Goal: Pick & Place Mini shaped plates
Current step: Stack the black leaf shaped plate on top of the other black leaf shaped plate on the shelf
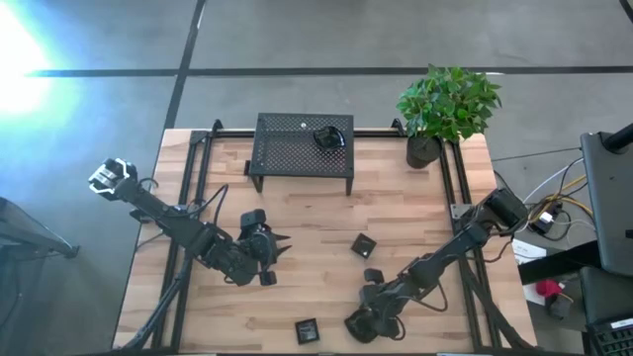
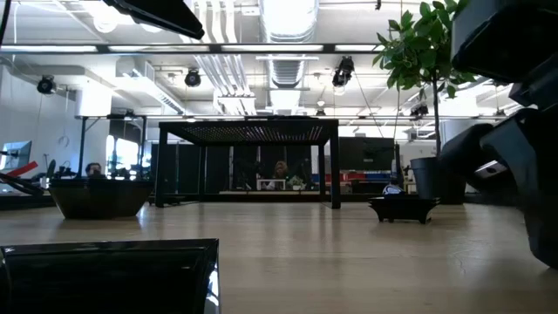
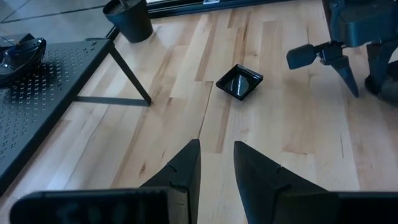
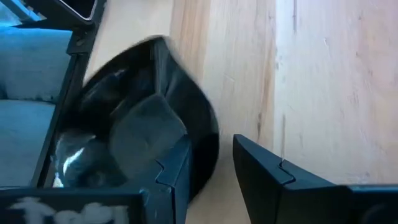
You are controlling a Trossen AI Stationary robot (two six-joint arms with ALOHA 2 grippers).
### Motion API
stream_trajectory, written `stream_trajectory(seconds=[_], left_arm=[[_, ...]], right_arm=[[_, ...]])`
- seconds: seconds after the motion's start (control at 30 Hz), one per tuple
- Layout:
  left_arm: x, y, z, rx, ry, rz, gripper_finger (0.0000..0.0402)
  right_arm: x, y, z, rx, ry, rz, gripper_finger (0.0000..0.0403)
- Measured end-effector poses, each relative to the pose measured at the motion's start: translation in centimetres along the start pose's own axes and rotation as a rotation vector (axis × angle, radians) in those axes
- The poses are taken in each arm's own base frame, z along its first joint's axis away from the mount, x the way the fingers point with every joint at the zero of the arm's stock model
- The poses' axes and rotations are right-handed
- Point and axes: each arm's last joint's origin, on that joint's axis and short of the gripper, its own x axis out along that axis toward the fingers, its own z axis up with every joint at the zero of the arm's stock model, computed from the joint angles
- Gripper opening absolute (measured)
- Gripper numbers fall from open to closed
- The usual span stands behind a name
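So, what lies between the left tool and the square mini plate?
Only bare wood, in the left wrist view: the left tool points at the square mini plate.

We see a pale wooden table (image 1: 316, 277) with light and darker planks. The small dishes (image 1: 363, 244) are glossy black. The metal stand (image 1: 304, 145) is black, with a pattern of little holes. The plant (image 1: 447, 99) is green, in a black pot (image 1: 423, 151).

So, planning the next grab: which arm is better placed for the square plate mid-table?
Left. The left gripper points straight at the square plate across bare table. The right gripper faces away, at the table's edge beside a round dish.
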Motion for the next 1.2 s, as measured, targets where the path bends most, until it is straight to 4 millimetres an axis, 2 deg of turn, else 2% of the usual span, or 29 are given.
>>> stream_trajectory(seconds=[0.23,0.57,0.77,0.97,1.2], left_arm=[[0.0,0.0,0.0,0.016,-0.002,0.0,0.009],[0.0,0.0,0.0,0.016,-0.001,0.0,0.009],[0.0,0.0,0.0,0.017,-0.001,0.0,0.009],[0.0,0.0,0.0,0.017,-0.001,0.0,0.009],[0.0,0.0,0.0,0.018,0.0,0.0,0.009]], right_arm=[[0.2,-0.1,0.0,0.001,0.002,0.01,0.0099],[0.2,0.0,0.0,0.003,0.006,0.015,0.0015],[0.0,0.0,0.0,0.001,0.013,0.014,0.0009],[-1.5,0.0,0.4,-0.007,0.029,-0.003,0.0008],[-4.4,0.3,2.5,-0.032,-0.092,-0.002,0.0008]])
